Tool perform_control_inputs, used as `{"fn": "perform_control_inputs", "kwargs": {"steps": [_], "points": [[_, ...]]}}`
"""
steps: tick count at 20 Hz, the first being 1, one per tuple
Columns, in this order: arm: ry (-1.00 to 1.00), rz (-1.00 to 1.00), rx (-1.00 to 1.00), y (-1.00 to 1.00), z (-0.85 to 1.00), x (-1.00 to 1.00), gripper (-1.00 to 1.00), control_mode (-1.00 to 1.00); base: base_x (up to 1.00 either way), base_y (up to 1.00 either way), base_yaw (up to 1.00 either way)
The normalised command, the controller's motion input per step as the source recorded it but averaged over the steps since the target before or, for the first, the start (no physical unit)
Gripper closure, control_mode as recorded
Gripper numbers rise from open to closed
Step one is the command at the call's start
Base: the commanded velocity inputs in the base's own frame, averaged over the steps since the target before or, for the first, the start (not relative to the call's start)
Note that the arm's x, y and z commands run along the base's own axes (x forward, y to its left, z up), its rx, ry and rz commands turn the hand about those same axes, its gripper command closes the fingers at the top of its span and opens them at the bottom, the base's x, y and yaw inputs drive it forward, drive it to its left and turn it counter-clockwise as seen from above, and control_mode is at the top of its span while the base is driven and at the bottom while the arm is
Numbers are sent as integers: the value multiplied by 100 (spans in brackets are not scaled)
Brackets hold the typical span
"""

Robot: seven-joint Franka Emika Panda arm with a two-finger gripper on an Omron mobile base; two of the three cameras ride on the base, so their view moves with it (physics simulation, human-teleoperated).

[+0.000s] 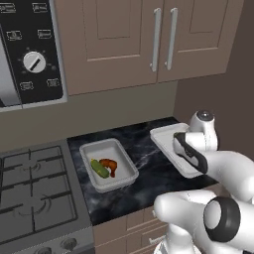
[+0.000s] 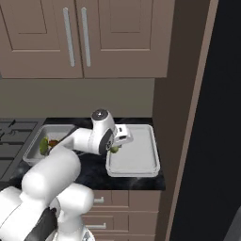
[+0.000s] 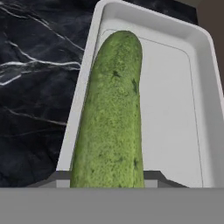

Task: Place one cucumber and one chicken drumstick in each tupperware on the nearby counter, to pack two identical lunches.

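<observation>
My gripper (image 2: 115,148) is closed on a cucumber (image 3: 111,118), held over the left rim of the empty right tupperware (image 3: 175,109) on the counter (image 3: 35,78). Risk: released here, the cucumber could catch that rim and roll onto the stone.

Brown wall cabinets (image 1: 124,39), gas stove (image 1: 34,193)

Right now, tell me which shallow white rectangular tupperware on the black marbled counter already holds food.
The tupperware beside the stove, holding a green cucumber and an orange-brown chicken drumstick. The other tupperware, near the tall wall panel, shows a bare floor.
</observation>
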Motion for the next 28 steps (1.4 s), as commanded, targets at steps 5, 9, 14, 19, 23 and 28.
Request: {"fn": "perform_control_inputs", "kwargs": {"steps": [5, 9, 14, 19, 23, 28], "points": [[1, 0, 0, -3, -36, 41, 100, -100, 0, 0, 0], [0, 0, 0, -4, -38, 36, 100, -100, 0, 0, 0], [0, 0, 0, -10, -33, 35, 100, -100, 0, 0, 0], [1, 0, 0, -13, -29, 35, 100, -100, 0, 0, 0], [2, 0, 0, -10, -17, 37, -100, -100, 0, 0, 0], [2, 0, 0, -5, -6, 40, -100, -100, 0, 0, 0]]}}
